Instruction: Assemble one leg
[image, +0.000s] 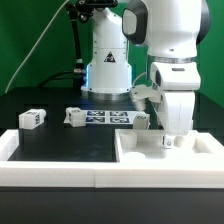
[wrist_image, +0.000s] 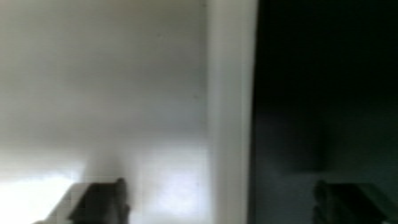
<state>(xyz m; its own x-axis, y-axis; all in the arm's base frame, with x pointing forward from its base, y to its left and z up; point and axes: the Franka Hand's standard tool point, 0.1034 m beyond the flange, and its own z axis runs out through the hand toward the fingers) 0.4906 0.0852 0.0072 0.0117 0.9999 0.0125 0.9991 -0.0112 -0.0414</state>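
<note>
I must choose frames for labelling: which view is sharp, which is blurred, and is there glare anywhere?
Exterior view: evenly lit and fairly sharp; the tag on a leg shows as a pattern, and the white panel is bright without glare. Wrist view: out of focus throughout; a pale surface meets a dark area along a soft border, and the fingers are dark smudges.

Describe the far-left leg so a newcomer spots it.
Find the robot base at the back of the black table, then the marker board in front of it. Toward the exterior view's left, past the neighbouring post, the leg is the outermost white tagged post, farthest from the tool.
</note>
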